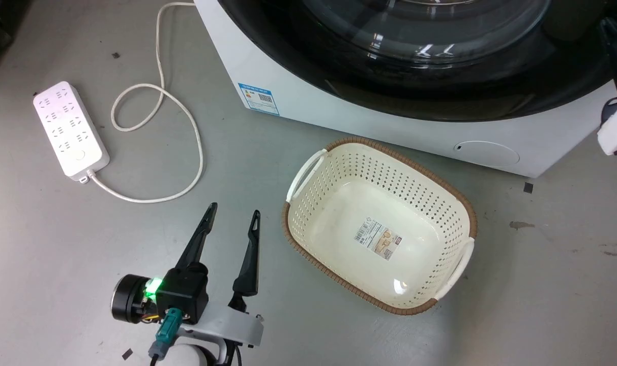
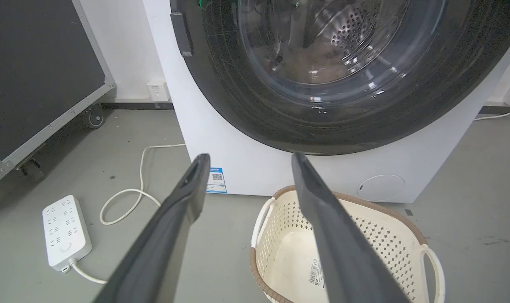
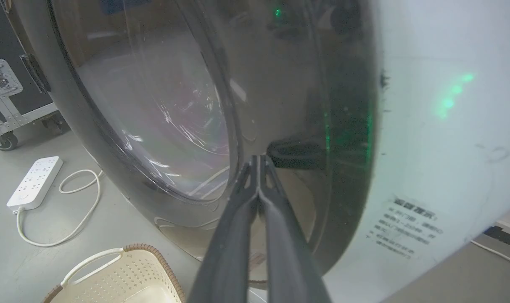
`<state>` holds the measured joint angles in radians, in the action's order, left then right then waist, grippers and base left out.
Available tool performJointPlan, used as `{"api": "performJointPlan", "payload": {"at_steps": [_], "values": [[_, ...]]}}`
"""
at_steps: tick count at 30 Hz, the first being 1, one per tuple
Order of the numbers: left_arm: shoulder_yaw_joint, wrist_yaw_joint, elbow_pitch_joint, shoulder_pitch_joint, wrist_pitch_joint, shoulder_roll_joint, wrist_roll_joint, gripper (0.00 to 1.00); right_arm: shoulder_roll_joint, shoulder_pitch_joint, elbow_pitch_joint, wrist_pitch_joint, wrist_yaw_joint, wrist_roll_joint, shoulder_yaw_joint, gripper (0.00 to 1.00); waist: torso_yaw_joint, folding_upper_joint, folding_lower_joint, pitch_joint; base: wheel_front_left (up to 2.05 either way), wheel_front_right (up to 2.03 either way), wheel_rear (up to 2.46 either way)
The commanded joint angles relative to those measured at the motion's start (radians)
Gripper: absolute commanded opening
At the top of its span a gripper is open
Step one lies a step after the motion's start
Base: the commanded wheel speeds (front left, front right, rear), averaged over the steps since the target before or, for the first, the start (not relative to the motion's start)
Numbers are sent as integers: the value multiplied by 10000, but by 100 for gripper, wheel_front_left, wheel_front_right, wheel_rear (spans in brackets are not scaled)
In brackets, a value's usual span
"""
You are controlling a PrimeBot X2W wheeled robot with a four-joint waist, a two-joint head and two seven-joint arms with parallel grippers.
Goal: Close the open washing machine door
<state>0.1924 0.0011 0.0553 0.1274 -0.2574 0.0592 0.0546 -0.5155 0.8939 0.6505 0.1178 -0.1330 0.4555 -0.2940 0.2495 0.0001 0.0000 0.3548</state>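
washing machine door (image 2: 238, 105) sits against the washing machine (image 2: 255, 170) front, brownish blur behind its glass, maybe laundry. right gripper (image 3: 259, 159) fingers pressed together, empty, tips at the door's black rim. left gripper (image 1: 234, 209) spread wide, empty, beside the cream basket (image 1: 415, 175), which holds just a label sticker (image 1: 379, 239).

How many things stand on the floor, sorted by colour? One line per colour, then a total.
White: 2, the washer and the power strip
Cream: 1, the basket
Black: 1, the wheeled case
Total: 4
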Motion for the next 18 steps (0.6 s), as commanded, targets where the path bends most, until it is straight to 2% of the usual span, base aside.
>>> {"api": "performJointPlan", "payload": {"at_steps": [1, 8, 9, 10, 11, 18], "values": [[23, 54, -9, 163, -43, -20, -25, 100, 2, 273, 182, 92, 23, -69, 90, 0, -7, -1, 0, -7, 0, 0, 0], [-12, 62, 101, 90, -43, -39, -5, 100, 343, -13, 669, 684, 23, 76, -42, 0, -214, -1, 0, -445, 0, 0, 0], [-43, 54, 118, 67, -43, -39, -3, 100, 384, -133, 688, 795, 23, 88, -58, 35, -269, -1, 0, -560, 0, 0, 0], [-84, 47, 133, 36, -43, -34, 2, 100, 430, -277, 673, 911, 23, 80, -89, 94, -331, -1, 0, -693, 0, 0, 0], [-122, 34, 150, -3, -43, -23, 6, 100, 491, -439, 648, 998, 23, 98, -117, 100, -393, -1, 0, -834, 0, 0, 0], [-390, -114, 387, -364, -43, 35, 144, 100, 852, -2376, -465, 1389, 23, 29, -41, 100, -904, -1, 0, -1902, 0, 0, 0]]}}
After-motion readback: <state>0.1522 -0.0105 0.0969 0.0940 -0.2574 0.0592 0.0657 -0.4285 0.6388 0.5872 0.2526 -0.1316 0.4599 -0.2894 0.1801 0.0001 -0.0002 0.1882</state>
